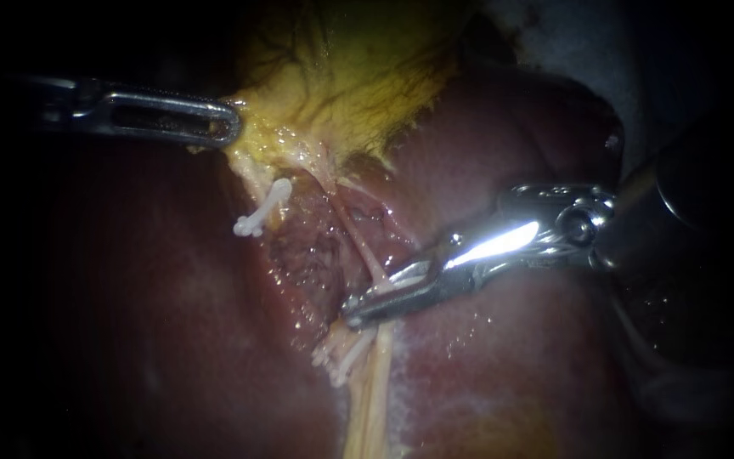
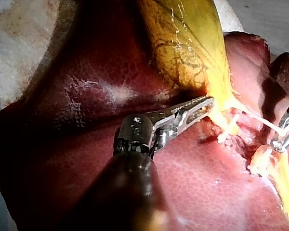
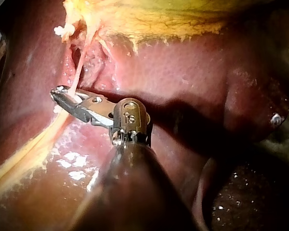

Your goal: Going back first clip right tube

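The liver (image 1: 511, 382) fills most of the endoscope view, dark red and wet, with its outer parts lost in shadow. Above it lies the gallbladder (image 1: 358, 76), yellow-green and veined, cut off at the upper edge. The left instrument (image 1: 229, 127) has most of its shaft in darkness. Its jaws are pressed together on the gallbladder's yellow lower fringe, pinching it. The right instrument (image 1: 363, 308) is struck by glare along its jaws, and its shaft is blurred. A narrow gap shows between its jaws, and the right tube (image 1: 365, 251), a thin pale strand, crosses that gap. Just below the jaw tips a cluster of white clips (image 1: 339, 357) sits on the stump of the left tube, though their number is hard to make out. A lone clip (image 1: 262, 211) lies apart, nearer the left instrument.
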